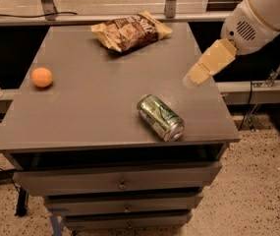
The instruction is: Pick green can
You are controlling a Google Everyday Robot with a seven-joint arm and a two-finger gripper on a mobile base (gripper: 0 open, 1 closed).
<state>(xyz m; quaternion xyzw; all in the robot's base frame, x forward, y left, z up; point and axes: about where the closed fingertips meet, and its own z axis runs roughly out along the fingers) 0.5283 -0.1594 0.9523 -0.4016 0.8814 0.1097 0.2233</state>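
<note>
The green can point(160, 117) lies on its side on the grey cabinet top point(95, 97), near the front right corner, its silver end facing the front right. My gripper point(196, 77) hangs from the white arm at the upper right, its tan fingers pointing down-left above the right part of the top. It is up and to the right of the can, clear of it, and holds nothing.
A brown chip bag point(130, 30) lies at the back of the top. An orange ball point(42, 77) sits at the left side. Drawers point(122, 183) run below the front edge. Metal rails and cables lie behind and to the right.
</note>
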